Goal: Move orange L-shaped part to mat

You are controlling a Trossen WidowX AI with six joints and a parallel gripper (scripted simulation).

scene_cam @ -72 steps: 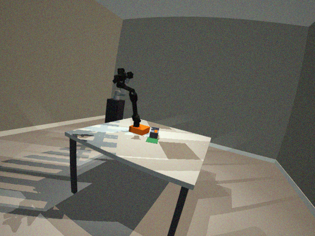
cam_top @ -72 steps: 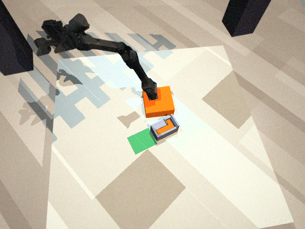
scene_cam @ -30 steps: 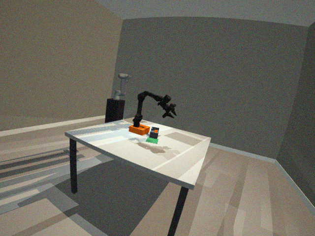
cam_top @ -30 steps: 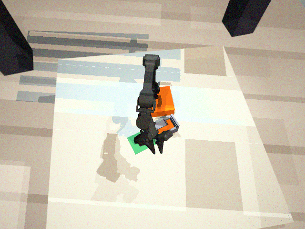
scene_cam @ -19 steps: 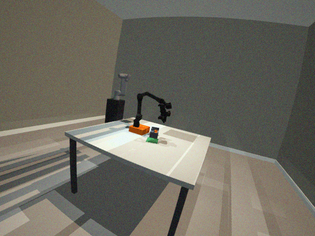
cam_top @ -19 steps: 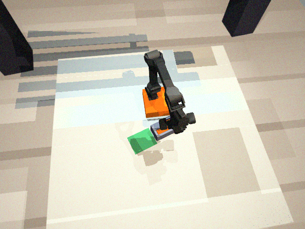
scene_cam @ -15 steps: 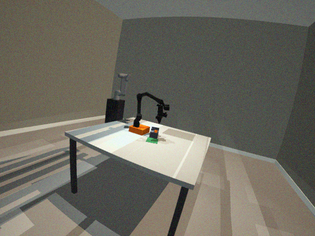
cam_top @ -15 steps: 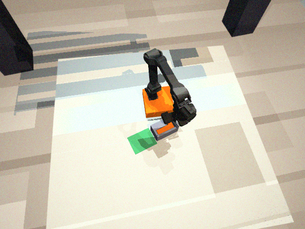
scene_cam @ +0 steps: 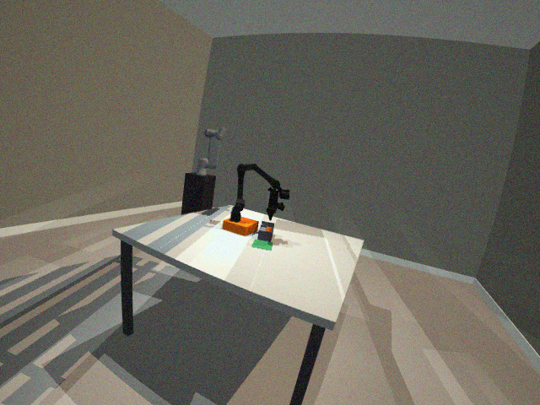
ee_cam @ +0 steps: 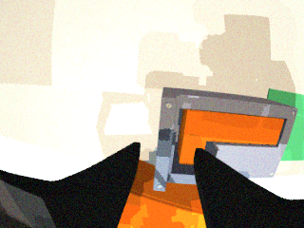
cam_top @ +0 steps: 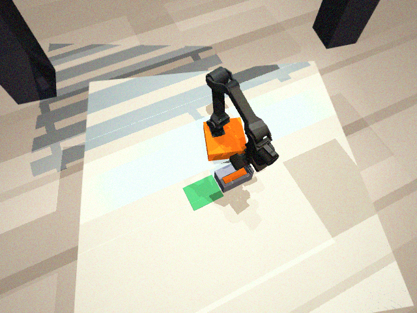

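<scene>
Jaws of the gripper (ee_cam: 166,155) are held partly closed, with nothing gripped between them. Just beyond and below the fingertips, the orange L-shaped part (ee_cam: 230,129) is seen lying flush in the grey tray (ee_cam: 170,128). Past the tray's far side, the green mat (ee_cam: 291,125) is visible.

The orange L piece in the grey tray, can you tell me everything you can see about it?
The part is a flat, plain bright-orange L: a long bar with a short leg at one end. It lies level in the matching pocket of the grey tray, its top even with the rim, neither end tipped up. Only the tray touches it. The pincer hangs just above one end, holding nothing. The green mat lies beside the tray.
</scene>
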